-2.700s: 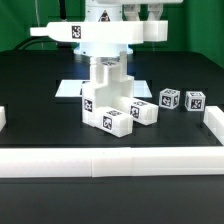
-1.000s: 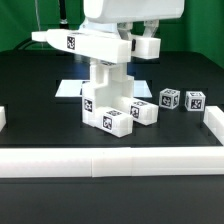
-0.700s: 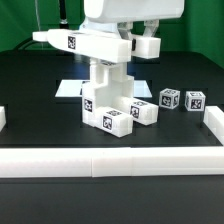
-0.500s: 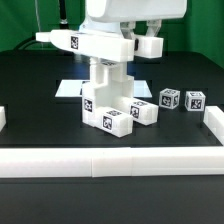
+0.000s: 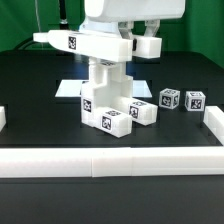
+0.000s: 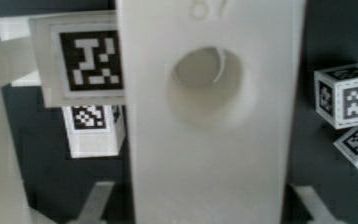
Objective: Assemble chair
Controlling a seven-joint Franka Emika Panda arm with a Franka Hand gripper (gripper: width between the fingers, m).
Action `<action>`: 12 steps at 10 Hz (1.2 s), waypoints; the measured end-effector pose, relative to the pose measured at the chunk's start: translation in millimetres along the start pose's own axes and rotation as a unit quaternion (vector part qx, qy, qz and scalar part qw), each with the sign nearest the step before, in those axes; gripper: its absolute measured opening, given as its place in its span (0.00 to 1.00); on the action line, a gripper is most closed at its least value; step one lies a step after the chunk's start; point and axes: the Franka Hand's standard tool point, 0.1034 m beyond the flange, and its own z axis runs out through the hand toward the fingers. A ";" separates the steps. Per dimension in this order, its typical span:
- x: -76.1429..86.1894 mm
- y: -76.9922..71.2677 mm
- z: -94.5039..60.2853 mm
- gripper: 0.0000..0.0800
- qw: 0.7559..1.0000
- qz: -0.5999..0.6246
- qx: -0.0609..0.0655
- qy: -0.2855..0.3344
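In the exterior view my gripper [image 5: 128, 47] holds a long white chair panel [image 5: 80, 44] with a square tag. It hangs level, just above the upright white column [image 5: 106, 88] of the partly built chair. That column stands on a tagged base block [image 5: 112, 121]. In the wrist view the panel [image 6: 202, 110] fills the middle and shows a round dimple. My gripper [image 6: 197, 197] has one finger [image 6: 98, 200] on each side of it. The contact points are hidden.
Two small tagged white chair parts [image 5: 143, 111] [image 5: 169, 99] [image 5: 194, 101] lie to the exterior view's right of the base. The marker board [image 5: 68, 88] lies behind the chair. A low white border wall [image 5: 110, 160] runs along the front, with end pieces at both sides.
Since 2.7 s ago the arm and panel have come down and nearer to the column. In the last second the panel only wobbled slightly sideways and returned.
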 end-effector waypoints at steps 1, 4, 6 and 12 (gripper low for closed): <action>1.2 -2.5 2.7 0.36 1.000 0.005 0.000 -0.001; -0.9 1.5 3.4 0.36 1.000 -0.012 -0.003 0.001; -1.1 1.6 4.4 0.36 1.000 -0.012 -0.003 0.000; -4.7 7.2 24.5 0.36 1.000 -0.021 -0.004 -0.014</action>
